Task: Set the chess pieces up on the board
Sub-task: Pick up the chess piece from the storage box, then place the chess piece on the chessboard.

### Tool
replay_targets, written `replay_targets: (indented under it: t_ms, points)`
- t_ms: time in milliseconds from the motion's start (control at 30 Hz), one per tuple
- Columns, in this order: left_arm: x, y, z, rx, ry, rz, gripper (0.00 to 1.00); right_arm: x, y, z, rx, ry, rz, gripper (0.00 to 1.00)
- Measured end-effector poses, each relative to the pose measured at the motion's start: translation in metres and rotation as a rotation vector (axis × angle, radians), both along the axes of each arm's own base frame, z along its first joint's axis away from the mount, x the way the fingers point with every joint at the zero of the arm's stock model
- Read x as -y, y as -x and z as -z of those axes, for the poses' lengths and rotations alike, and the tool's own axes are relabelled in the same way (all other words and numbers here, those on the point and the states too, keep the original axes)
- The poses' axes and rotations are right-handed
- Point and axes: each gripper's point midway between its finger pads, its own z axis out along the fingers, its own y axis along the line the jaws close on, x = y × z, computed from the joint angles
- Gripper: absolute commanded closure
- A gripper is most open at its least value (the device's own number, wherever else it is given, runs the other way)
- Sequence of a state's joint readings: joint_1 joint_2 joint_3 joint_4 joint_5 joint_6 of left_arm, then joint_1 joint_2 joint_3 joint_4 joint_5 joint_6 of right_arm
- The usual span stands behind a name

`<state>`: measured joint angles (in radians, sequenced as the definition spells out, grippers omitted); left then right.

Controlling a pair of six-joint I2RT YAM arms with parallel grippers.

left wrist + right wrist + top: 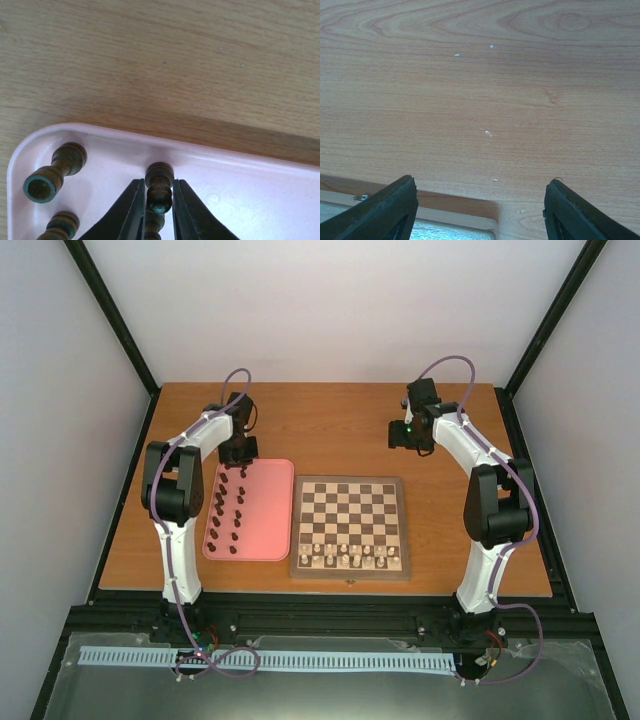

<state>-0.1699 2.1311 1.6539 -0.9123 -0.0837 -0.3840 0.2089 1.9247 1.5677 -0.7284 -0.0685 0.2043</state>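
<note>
Several dark chess pieces [225,510] stand on the left part of the pink tray [268,510]. My left gripper [238,452] is over the tray's far left corner. In the left wrist view its jaws [158,181] are shut on one dark chess piece [160,192], still down at the tray floor. Another dark piece [50,177] stands upright to the left. The board [350,490] lies right of the tray, with pale pieces [350,557] on its near rows. My right gripper [405,435] is open and empty over bare table beyond the board [481,180].
The tray's far rim [200,150] runs just beyond the held piece, with wooden table [160,60] past it. A third dark piece [62,225] shows at the lower left. The right wrist view shows the board's edge [470,212] at the bottom.
</note>
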Motion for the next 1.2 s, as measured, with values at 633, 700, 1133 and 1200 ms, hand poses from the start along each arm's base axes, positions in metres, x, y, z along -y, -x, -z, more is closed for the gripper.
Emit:
replay_targets:
  t_ms: [633, 700, 1133, 1200]
  points:
    - [0.001, 0.008, -0.008, -0.031, -0.004, 0.03, 0.99, 0.0, 0.0, 0.0, 0.0, 0.002, -0.001, 0.3]
    - [0.004, 0.008, -0.019, -0.026, -0.005, 0.045, 0.99, 0.0, 0.0, 0.0, 0.0, 0.001, -0.001, 0.3]
    - [0.113, 0.019, -0.112, 0.129, 0.113, 0.339, 0.99, 0.029, -0.008, -0.001, -0.005, -0.013, 0.082, 0.3]
    - [0.149, 0.029, -0.116, 0.131, 0.152, 0.442, 0.99, 0.041, -0.009, 0.003, -0.015, -0.015, 0.114, 0.3]
